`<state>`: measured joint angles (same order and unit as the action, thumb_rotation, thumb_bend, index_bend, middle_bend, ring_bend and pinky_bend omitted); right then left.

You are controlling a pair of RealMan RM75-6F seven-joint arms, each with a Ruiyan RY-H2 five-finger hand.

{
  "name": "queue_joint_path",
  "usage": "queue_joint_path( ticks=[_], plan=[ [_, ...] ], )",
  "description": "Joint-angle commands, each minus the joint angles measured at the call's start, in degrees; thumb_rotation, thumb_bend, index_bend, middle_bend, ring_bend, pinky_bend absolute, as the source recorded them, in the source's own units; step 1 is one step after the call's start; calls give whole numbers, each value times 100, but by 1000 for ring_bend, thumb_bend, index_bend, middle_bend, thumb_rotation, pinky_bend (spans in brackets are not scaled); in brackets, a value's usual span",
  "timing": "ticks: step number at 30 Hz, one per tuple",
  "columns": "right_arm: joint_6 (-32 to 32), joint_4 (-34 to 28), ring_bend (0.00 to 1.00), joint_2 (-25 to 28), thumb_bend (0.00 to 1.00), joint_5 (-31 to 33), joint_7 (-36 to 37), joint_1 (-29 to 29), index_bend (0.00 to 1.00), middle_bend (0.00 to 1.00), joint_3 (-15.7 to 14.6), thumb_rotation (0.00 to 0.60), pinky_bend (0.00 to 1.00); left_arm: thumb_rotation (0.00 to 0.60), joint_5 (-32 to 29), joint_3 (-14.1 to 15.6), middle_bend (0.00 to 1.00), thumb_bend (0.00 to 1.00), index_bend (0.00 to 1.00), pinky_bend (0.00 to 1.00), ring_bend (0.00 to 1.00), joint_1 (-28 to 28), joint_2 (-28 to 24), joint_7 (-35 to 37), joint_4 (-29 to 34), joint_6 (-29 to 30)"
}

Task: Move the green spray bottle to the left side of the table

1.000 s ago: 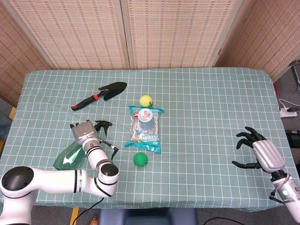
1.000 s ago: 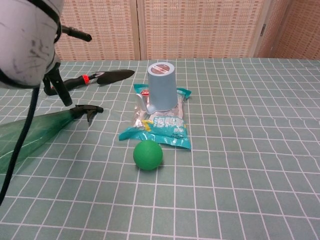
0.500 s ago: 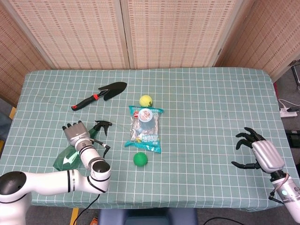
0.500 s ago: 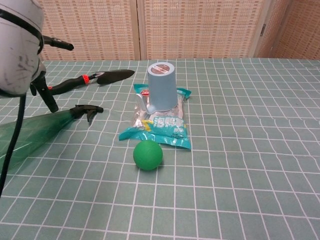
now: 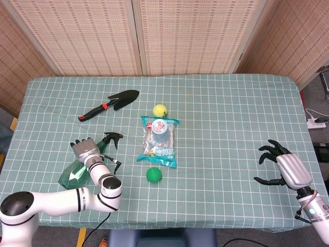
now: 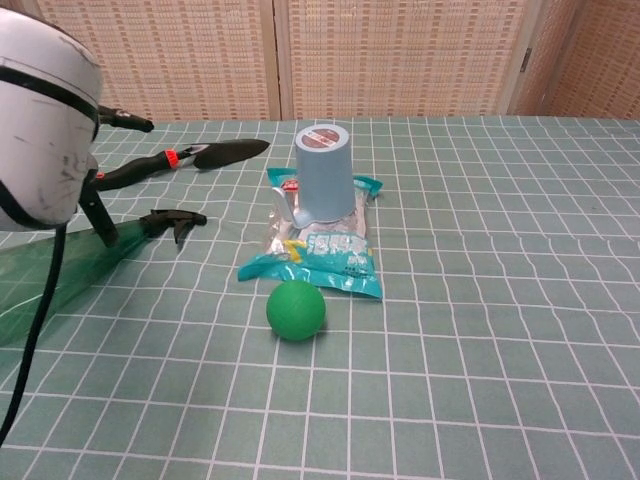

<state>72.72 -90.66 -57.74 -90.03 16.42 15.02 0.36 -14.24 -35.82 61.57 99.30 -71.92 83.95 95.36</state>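
Note:
The green spray bottle (image 5: 72,173) lies on its side at the table's front left, with its black nozzle (image 5: 112,138) pointing toward the middle. In the chest view the bottle (image 6: 60,275) runs off the left edge. My left hand (image 5: 85,151) hovers over the bottle's neck with its fingers spread. One dark finger (image 6: 100,214) reaches down beside the neck, and I cannot see a closed grip. My right hand (image 5: 284,166) hangs at the front right, far from the bottle, with fingers apart and nothing in them.
A black trowel (image 5: 110,102) with a red band lies behind the bottle. In the middle a snack packet (image 5: 160,146) carries an upturned blue-grey cup (image 6: 323,185). A yellow ball (image 5: 160,110) sits behind the packet and a green ball (image 6: 296,309) in front of it.
My left hand slid left off the nozzle end, then came slightly down and toward the front over the bottle's neck. The bottle and my right hand have stayed where they were.

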Motion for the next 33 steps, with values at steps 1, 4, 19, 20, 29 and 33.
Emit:
queue_joint_path(
  ticks=[1, 4, 19, 20, 29, 33],
  plan=[
    [-4, -4, 81, -1, 56, 6, -9, 0, 508, 249, 1, 600, 238, 600, 67, -28, 135, 235, 191, 45, 35, -21, 63, -31, -110, -60],
    [-5, -5, 81, -3, 55, 21, -20, 0, 508, 249, 7, 600, 238, 600, 149, -64, 138, 236, 191, 45, 36, -24, 120, -44, -243, -130],
    [-98, -48, 81, 20, 55, 93, -21, 24, 508, 249, 15, 600, 238, 600, 45, -702, 155, 235, 209, 45, 52, 132, 439, -117, -896, -381],
    [-97, -47, 81, 21, 55, 93, -14, 22, 509, 249, 14, 600, 238, 600, 67, -700, 155, 235, 209, 45, 52, 135, 454, -125, -936, -407],
    [-182, -75, 81, 61, 55, 116, 106, 46, 508, 249, 2, 600, 238, 600, 165, -705, 155, 235, 204, 43, 52, 57, 631, -125, -1357, -611],
    [-201, -83, 81, 59, 55, 136, 85, 53, 508, 249, 8, 600, 238, 600, 205, -711, 156, 236, 208, 43, 52, 12, 668, -171, -1495, -690]
  ],
)
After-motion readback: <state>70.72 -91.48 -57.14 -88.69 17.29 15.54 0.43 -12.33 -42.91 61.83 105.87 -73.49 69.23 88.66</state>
